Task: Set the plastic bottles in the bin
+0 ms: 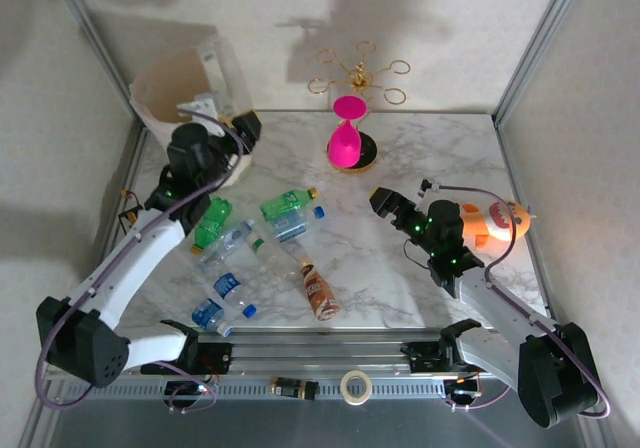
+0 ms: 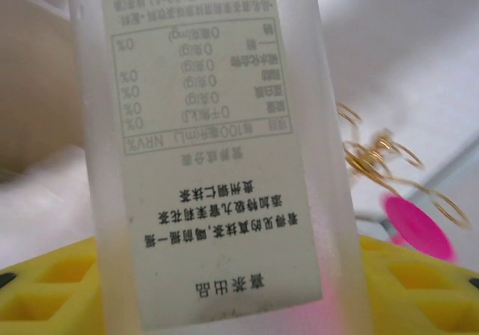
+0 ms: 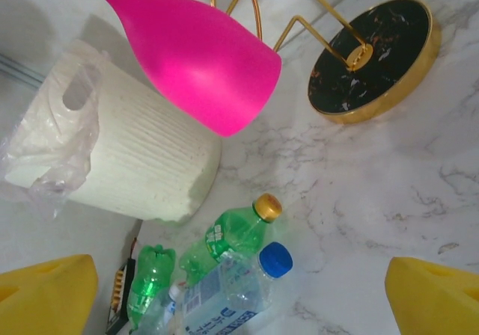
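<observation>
Left hand [image 1: 240, 128] pinches a clear labelled bottle [image 2: 217, 163] beside the bin [image 1: 150, 103]. Right hand [image 1: 383, 201] is spread above the surface [image 1: 400, 158]. Other bottles [image 1: 285, 205] lie on the surface.

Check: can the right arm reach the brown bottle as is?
Probably yes: the right gripper is open, and only bare marble table lies between it and the brown bottle.

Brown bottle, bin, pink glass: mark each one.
brown bottle [image 1: 318, 293], top external view, on its labelled body.
bin [image 3: 142, 163], right wrist view, on its ribbed outer wall.
pink glass [image 3: 198, 62], right wrist view, on its bowl.
</observation>
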`<state>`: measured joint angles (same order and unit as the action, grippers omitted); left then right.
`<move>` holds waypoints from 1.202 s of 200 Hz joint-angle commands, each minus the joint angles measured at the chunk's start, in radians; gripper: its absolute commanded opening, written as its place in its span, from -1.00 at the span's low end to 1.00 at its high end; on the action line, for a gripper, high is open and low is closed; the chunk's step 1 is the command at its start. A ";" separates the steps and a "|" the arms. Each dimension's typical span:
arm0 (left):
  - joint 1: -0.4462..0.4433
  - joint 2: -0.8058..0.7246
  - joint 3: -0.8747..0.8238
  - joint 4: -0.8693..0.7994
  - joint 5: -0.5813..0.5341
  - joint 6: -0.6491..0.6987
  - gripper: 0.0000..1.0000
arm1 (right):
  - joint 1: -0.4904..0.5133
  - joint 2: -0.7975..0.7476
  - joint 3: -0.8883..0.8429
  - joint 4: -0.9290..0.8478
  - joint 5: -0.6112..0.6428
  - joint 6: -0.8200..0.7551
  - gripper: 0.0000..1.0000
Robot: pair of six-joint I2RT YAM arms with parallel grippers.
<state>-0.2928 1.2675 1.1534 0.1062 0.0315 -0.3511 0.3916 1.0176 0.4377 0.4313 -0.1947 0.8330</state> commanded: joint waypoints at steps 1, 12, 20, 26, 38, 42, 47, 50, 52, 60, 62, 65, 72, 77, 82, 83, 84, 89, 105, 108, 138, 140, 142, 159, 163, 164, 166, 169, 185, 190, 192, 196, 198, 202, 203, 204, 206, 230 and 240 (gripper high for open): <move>0.100 0.076 0.110 -0.082 0.070 -0.011 -0.39 | 0.008 0.001 -0.014 0.044 -0.030 0.013 0.97; 0.151 0.133 0.185 -0.119 0.132 -0.036 -0.40 | 0.007 -0.001 -0.020 0.043 -0.025 0.011 0.98; 0.182 0.169 0.224 -0.135 0.177 -0.055 -0.40 | 0.007 -0.004 -0.025 0.041 -0.022 0.010 0.98; 0.201 0.192 0.244 -0.137 0.198 -0.069 -0.40 | 0.008 -0.005 -0.028 0.040 -0.020 0.008 0.98; 0.232 0.232 0.279 -0.141 0.221 -0.086 -0.41 | 0.008 -0.008 -0.033 0.039 -0.020 0.008 0.98; 0.243 0.247 0.294 -0.146 0.224 -0.090 -0.40 | 0.008 -0.007 -0.035 0.038 -0.021 0.007 0.98; 0.253 0.264 0.314 -0.156 0.229 -0.095 -0.40 | 0.008 -0.008 -0.034 0.036 -0.021 0.005 0.98; 0.259 0.273 0.325 -0.163 0.234 -0.096 -0.40 | 0.009 -0.008 -0.034 0.034 -0.022 0.004 0.97; 0.262 0.281 0.333 -0.167 0.238 -0.097 -0.40 | 0.008 -0.009 -0.035 0.034 -0.022 0.003 0.98; 0.277 0.309 0.361 -0.183 0.248 -0.098 -0.40 | 0.008 -0.010 -0.037 0.027 -0.018 -0.004 0.98; 0.280 0.315 0.370 -0.188 0.251 -0.097 -0.40 | 0.008 -0.010 -0.038 0.025 -0.016 -0.006 0.98; 0.283 0.323 0.381 -0.194 0.253 -0.098 -0.40 | 0.009 -0.010 -0.037 0.022 -0.014 -0.007 0.98; 0.292 0.343 0.405 -0.212 0.256 -0.099 -0.40 | 0.009 -0.012 -0.039 0.014 -0.007 -0.012 0.97; 0.296 0.358 0.419 -0.225 0.259 -0.100 -0.39 | 0.007 -0.012 -0.040 0.011 -0.005 -0.013 0.98; 0.300 0.371 0.435 -0.236 0.266 -0.101 -0.38 | 0.008 -0.013 -0.042 0.009 -0.005 -0.015 0.98; 0.300 0.373 0.437 -0.238 0.267 -0.101 -0.38 | 0.008 -0.013 -0.043 0.009 -0.005 -0.015 0.98; 0.301 0.374 0.440 -0.240 0.267 -0.101 -0.37 | 0.008 -0.013 -0.043 0.009 -0.005 -0.015 0.98; 0.306 0.385 0.451 -0.250 0.270 -0.099 -0.36 | 0.008 -0.014 -0.046 0.010 -0.005 -0.014 0.97; 0.310 0.405 0.465 -0.266 0.278 -0.099 -0.28 | 0.008 -0.016 -0.054 0.018 -0.008 -0.007 0.98; 0.310 0.408 0.466 -0.266 0.281 -0.100 -0.24 | 0.008 -0.016 -0.054 0.018 -0.007 -0.008 0.97; 0.309 0.411 0.465 -0.261 0.291 -0.114 0.33 | 0.008 -0.010 -0.047 0.006 -0.001 -0.016 0.98; 0.309 0.409 0.464 -0.261 0.290 -0.115 0.36 | 0.008 -0.009 -0.045 0.006 -0.003 -0.016 0.97; 0.310 0.408 0.464 -0.262 0.289 -0.115 0.40 | 0.009 -0.008 -0.044 0.005 -0.002 -0.018 0.98; 0.310 0.386 0.451 -0.248 0.279 -0.126 0.65 | 0.008 0.000 -0.042 0.006 -0.005 -0.021 0.97; 0.309 0.380 0.447 -0.243 0.278 -0.126 0.69 | 0.008 0.002 -0.042 0.007 -0.005 -0.021 0.98; 0.309 0.378 0.446 -0.242 0.277 -0.127 0.70 | 0.008 0.002 -0.042 0.007 -0.005 -0.021 0.98; 0.309 0.374 0.445 -0.240 0.277 -0.126 0.72 | 0.008 0.005 -0.042 0.007 -0.005 -0.021 0.98; 0.309 0.368 0.438 -0.234 0.277 -0.126 0.75 | 0.008 0.007 -0.042 0.007 -0.004 -0.021 0.98; 0.310 0.329 0.401 -0.191 0.281 -0.137 0.82 | 0.007 0.022 -0.036 0.010 -0.005 -0.021 0.98; 0.310 0.313 0.386 -0.175 0.282 -0.143 0.82 | 0.009 0.029 -0.033 0.011 -0.006 -0.021 0.97; 0.310 0.308 0.379 -0.170 0.282 -0.145 0.82 | 0.010 0.032 -0.032 0.011 -0.007 -0.021 0.98; 0.309 0.295 0.368 -0.158 0.281 -0.148 0.83 | 0.010 0.036 -0.030 0.012 -0.007 -0.022 0.98; 0.309 0.289 0.362 -0.153 0.281 -0.150 0.83 | 0.009 0.039 -0.029 0.013 -0.008 -0.022 0.98; 0.309 0.277 0.351 -0.144 0.281 -0.153 0.83 | 0.010 0.044 -0.027 0.015 -0.010 -0.023 0.98; 0.309 0.273 0.348 -0.141 0.280 -0.154 0.83 | 0.009 0.045 -0.026 0.016 -0.010 -0.023 0.98; 0.309 0.271 0.345 -0.139 0.279 -0.155 0.83 | 0.009 0.047 -0.026 0.016 -0.011 -0.023 0.98; 0.309 0.265 0.339 -0.134 0.279 -0.157 0.84 | 0.009 0.049 -0.024 0.017 -0.011 -0.022 0.98; 0.306 0.176 0.247 -0.057 0.274 -0.184 0.89 | 0.012 0.084 -0.009 0.029 -0.023 -0.025 0.98; 0.302 0.134 0.196 -0.006 0.289 -0.201 0.96 | 0.015 0.104 0.001 0.029 -0.029 -0.029 0.98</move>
<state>0.0128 1.5093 1.4357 -0.0383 0.2966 -0.5034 0.3946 1.0897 0.3965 0.4305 -0.2089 0.8238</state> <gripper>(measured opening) 0.951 0.987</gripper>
